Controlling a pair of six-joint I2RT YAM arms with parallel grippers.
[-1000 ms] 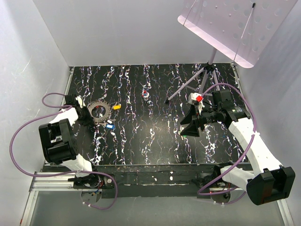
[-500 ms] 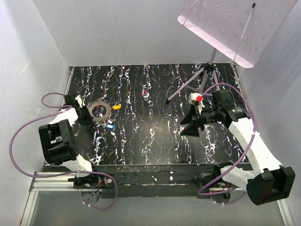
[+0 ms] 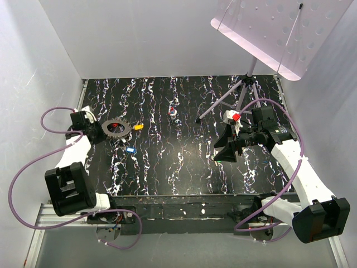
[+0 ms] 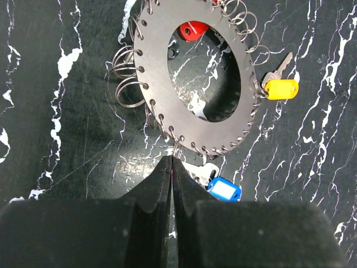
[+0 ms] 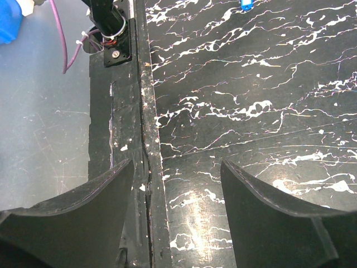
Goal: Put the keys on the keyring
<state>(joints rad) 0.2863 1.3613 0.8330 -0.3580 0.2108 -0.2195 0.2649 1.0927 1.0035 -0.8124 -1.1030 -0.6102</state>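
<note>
The keyring is a flat grey toothed ring with small wire loops round its rim, at the table's left. My left gripper is shut on one wire loop at the ring's near rim and holds the ring tilted. In the left wrist view the keyring fills the top. The red key shows through its hole, the yellow key lies at its right rim, and the blue key lies below it. My right gripper is open and empty, with a small green spot at its tip.
A red-white-blue blob lies at mid-table towards the back. A music stand's tripod stands at the back right. In the right wrist view the table's front edge runs between my open fingers.
My left gripper has risen with the keyring, which now sits higher and tilted. The blue key stays on the table. The right arm has not moved.
</note>
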